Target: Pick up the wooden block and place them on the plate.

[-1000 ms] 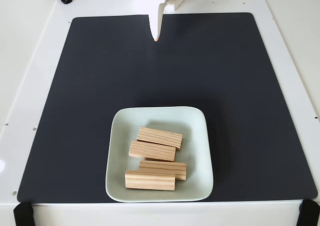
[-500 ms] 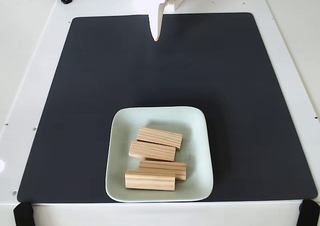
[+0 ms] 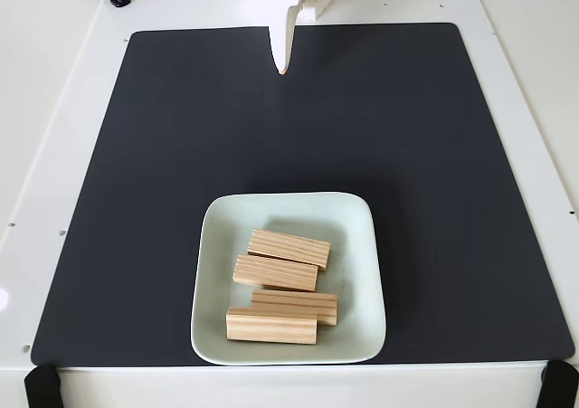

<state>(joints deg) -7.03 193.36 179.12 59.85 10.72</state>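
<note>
On the plate [image 3: 288,211], a pale mint-white square dish with rounded corners near the front edge of the black mat [image 3: 181,155], lie four wooden blocks. The farthest block [image 3: 289,248] sits slightly tilted, the second block [image 3: 276,272] touches it on the near side, the third block [image 3: 295,306] lies nearer still and a little to the right, and the fourth block [image 3: 271,326] rests against it, closest to the plate's front rim. Well apart from the plate, at the far edge of the mat, the white pincer [image 3: 282,67] points down toward the mat, its tips drawn together into one narrow point, clenched and empty. The mat covers most of the white worktop [image 3: 54,109].
</note>
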